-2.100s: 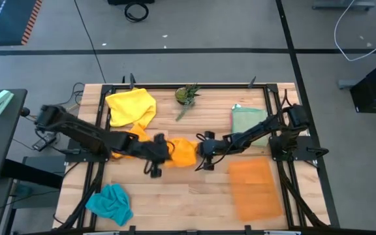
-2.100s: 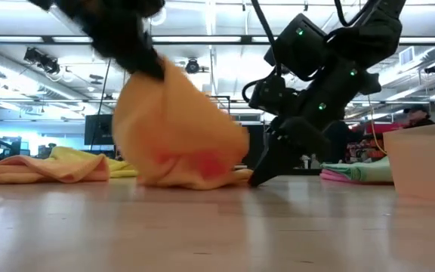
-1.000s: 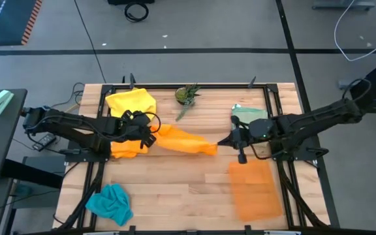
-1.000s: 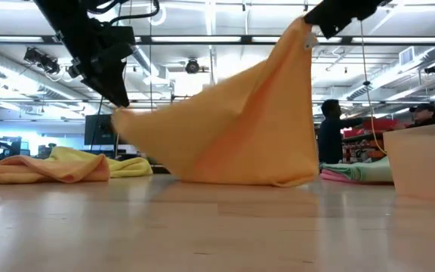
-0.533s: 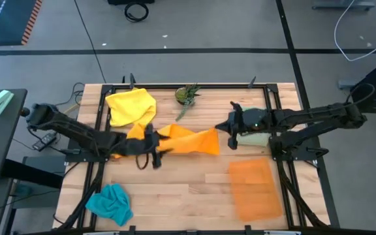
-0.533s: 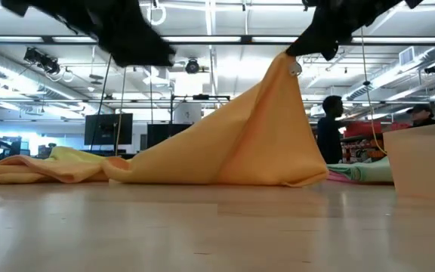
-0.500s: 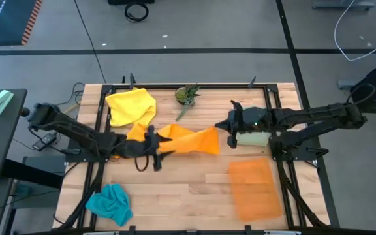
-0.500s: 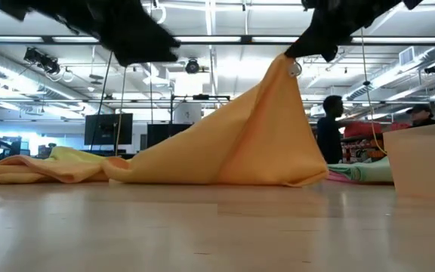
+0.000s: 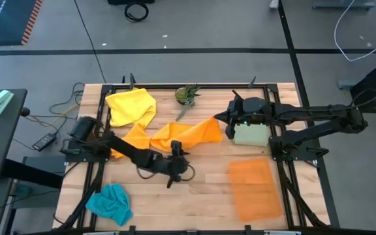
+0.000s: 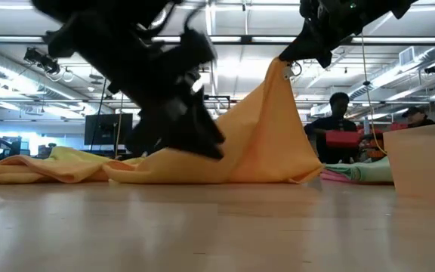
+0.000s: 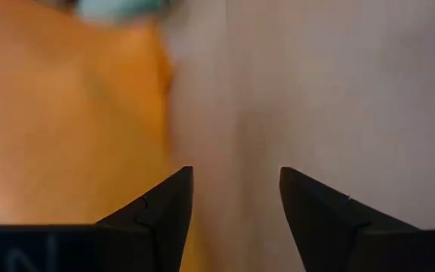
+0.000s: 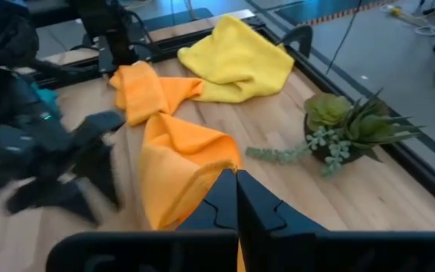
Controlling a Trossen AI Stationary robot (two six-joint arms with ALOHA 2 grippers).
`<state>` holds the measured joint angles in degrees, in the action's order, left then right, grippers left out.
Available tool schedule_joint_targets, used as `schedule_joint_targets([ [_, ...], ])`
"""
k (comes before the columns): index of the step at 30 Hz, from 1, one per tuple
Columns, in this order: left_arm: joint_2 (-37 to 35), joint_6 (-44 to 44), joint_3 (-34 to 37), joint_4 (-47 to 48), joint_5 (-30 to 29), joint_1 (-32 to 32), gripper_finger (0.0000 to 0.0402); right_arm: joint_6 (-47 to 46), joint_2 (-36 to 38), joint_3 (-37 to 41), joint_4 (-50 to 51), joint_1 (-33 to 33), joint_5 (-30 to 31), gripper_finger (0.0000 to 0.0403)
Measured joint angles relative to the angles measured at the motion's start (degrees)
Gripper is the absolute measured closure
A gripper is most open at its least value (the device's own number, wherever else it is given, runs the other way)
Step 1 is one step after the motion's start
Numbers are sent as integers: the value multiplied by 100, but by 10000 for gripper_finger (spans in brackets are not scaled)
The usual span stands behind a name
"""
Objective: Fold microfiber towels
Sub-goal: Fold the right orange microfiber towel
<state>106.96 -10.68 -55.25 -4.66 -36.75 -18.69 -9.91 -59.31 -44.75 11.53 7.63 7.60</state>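
Beside the small green spiky plant [image 9: 187, 95], our right claw [image 9: 222, 121] pinches one corner of the soft, light orange microfiber towel [image 9: 178, 136]; our left claw [image 9: 175, 171] gapes empty.

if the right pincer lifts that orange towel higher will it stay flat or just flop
It will likely flop: the orange towel already hangs in a soft tent from the right pincer, which is shut on one corner, its far end trailing in folds on the table. It looks light, since one corner pinch carries it. The open left pincer gives no support.
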Motion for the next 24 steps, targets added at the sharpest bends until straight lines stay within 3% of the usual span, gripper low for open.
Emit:
schedule_joint_targets([
  [5, 225, 177, -867, 1830, -744, 125, 186, 65, 0, -3, 130, -1, -42, 403],
  [13, 335, 399, -891, 2121, -784, 520, 210, 92, 0, -3, 218, -1, -42, 403],
  [16, 365, 594, -884, 2134, -783, 654, 254, 92, 0, -3, 220, -1, -42, 403],
  [20, 387, 714, -882, 2224, -769, 805, 369, 63, 0, -4, 221, -1, -42, 403],
  [24, 334, 701, -881, 2210, -702, 821, 393, -14, 0, -4, 302, -3, -42, 403],
])
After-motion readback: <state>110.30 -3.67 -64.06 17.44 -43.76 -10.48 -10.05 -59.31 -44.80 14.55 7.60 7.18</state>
